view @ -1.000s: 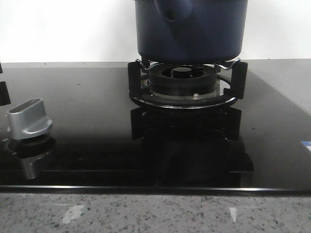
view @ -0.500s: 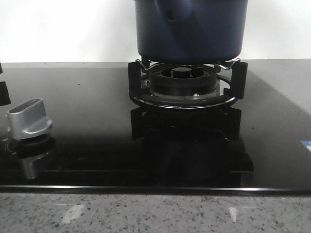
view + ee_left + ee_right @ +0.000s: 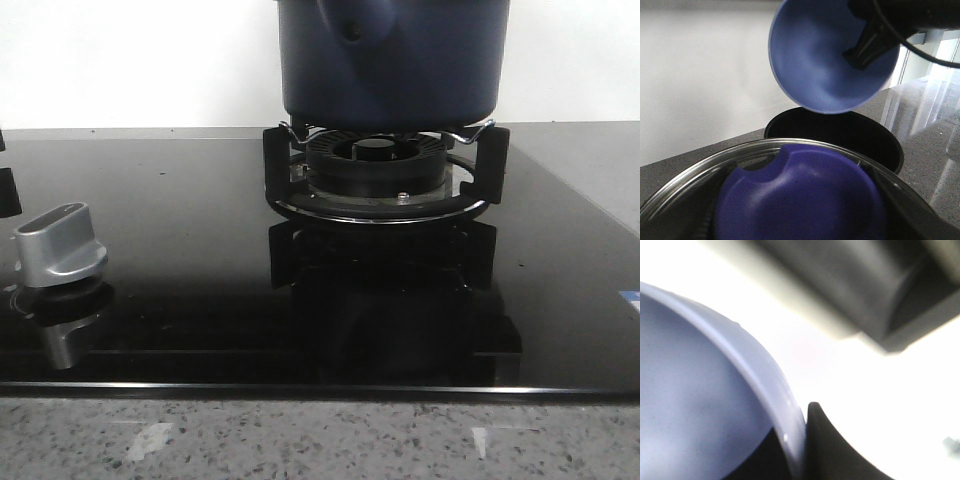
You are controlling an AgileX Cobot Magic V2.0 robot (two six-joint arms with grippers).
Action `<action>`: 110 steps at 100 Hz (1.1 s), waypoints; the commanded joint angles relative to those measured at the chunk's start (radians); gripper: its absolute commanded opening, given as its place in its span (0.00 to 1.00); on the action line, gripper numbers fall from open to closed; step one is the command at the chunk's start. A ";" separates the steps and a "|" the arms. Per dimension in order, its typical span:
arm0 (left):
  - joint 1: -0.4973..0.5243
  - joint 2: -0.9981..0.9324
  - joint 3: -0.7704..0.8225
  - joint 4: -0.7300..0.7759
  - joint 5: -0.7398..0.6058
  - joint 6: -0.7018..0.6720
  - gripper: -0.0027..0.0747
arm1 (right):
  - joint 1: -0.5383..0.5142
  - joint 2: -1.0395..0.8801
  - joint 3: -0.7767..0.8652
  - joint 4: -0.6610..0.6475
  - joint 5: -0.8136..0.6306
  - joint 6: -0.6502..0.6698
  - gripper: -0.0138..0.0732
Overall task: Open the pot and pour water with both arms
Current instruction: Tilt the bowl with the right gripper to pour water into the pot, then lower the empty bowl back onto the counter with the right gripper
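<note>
The dark navy pot [image 3: 390,60] stands on the burner at the back centre, its top cut off in the front view. In the left wrist view its open dark mouth [image 3: 840,132] shows. The glass lid [image 3: 685,175] with its blue knob [image 3: 800,200] is held off the pot, close to the camera. My left gripper's fingers are hidden behind the knob. A lighter-blue cup [image 3: 825,55] hangs tilted above the pot's mouth. My right gripper [image 3: 797,430] pinches the cup's rim [image 3: 785,405], one black finger [image 3: 830,445] outside and one inside. No grippers show in the front view.
The black burner grate [image 3: 380,190] carries the pot on the glossy black hob [image 3: 180,300]. A silver control knob [image 3: 60,245] stands at the left. The speckled counter edge [image 3: 300,440] runs along the front. A white wall is behind.
</note>
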 commanded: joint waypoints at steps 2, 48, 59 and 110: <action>0.002 -0.025 -0.035 -0.083 0.033 -0.001 0.47 | -0.027 -0.051 -0.028 0.067 0.007 0.006 0.10; 0.002 -0.025 -0.035 -0.083 0.033 -0.001 0.47 | -0.294 -0.225 -0.035 0.508 -0.083 0.006 0.10; 0.002 -0.025 -0.035 -0.083 0.033 -0.001 0.47 | -0.473 -0.300 -0.024 0.661 -0.097 -0.033 0.10; 0.002 -0.025 -0.035 -0.083 0.033 -0.001 0.47 | -0.964 -0.419 0.624 1.258 -0.236 -0.242 0.07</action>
